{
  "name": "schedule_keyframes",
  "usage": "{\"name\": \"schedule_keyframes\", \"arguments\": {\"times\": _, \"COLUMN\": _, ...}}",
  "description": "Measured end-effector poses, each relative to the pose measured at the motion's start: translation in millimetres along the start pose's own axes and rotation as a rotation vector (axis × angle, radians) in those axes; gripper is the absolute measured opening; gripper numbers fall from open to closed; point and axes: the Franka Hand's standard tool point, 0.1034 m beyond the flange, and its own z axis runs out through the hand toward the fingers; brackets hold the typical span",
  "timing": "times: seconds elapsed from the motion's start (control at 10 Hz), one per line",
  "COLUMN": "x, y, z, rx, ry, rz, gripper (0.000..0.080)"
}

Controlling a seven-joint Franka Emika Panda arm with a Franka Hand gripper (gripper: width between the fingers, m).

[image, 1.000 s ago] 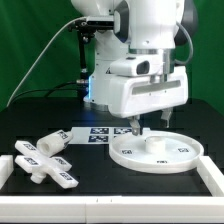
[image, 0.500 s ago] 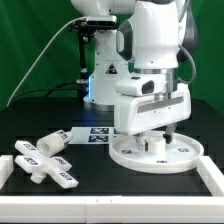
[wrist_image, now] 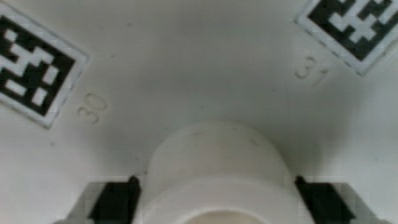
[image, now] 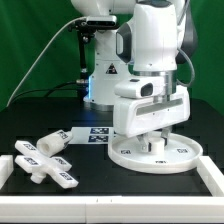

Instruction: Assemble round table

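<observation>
The large round white disc (image: 178, 152) lies on the black table at the exterior view's right, with small square tags on it. My gripper (image: 150, 138) is low over the disc's middle. In the wrist view the gripper (wrist_image: 214, 205) is shut on the disc's white central hub (wrist_image: 214, 160), with a black finger pad (wrist_image: 118, 200) against each side. The hub stands upright over the disc's surface (wrist_image: 178, 60), between two of its tags. The cross-shaped foot piece (image: 52, 170) lies at the exterior view's left.
A second white piece (image: 45, 147) lies next to the foot piece. The marker board (image: 97, 133) lies behind the disc. The robot base stands at the back. A white rail (image: 214, 176) borders the table's front right.
The hand has come down toward the disc and shifted a little to the exterior view's right. Since half a second ago it has hardly moved.
</observation>
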Motion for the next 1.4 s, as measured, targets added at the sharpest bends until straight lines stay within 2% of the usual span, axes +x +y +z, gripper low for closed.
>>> {"name": "schedule_keyframes", "arguments": {"times": 0.1, "x": -1.1, "y": 2.2, "z": -0.3, "rx": 0.0, "ry": -0.002, "rz": -0.009, "gripper": 0.0405}}
{"name": "schedule_keyframes", "arguments": {"times": 0.2, "x": -5.8, "y": 20.3, "z": -6.3, "rx": 0.006, "ry": -0.031, "rz": -0.085, "gripper": 0.0405}}
{"name": "schedule_keyframes", "arguments": {"times": 0.3, "x": 0.8, "y": 39.8, "z": -13.4, "rx": 0.0, "ry": -0.031, "rz": -0.085, "gripper": 0.0405}}
{"name": "schedule_keyframes", "arguments": {"times": 0.5, "x": 17.6, "y": 61.9, "z": -15.6, "rx": -0.016, "ry": -0.015, "rz": -0.107, "gripper": 0.0405}}
{"name": "schedule_keyframes", "arguments": {"times": 0.7, "x": 30.5, "y": 79.1, "z": -18.0, "rx": -0.004, "ry": -0.037, "rz": -0.144, "gripper": 0.0406}}
{"name": "schedule_keyframes", "arguments": {"times": 0.9, "x": 52.9, "y": 94.4, "z": -25.3, "rx": 0.006, "ry": -0.048, "rz": -0.184, "gripper": 0.0406}}
{"name": "schedule_keyframes", "arguments": {"times": 1.4, "x": 51.8, "y": 99.4, "z": -20.7, "rx": 0.009, "ry": -0.047, "rz": -0.189, "gripper": 0.0407}}
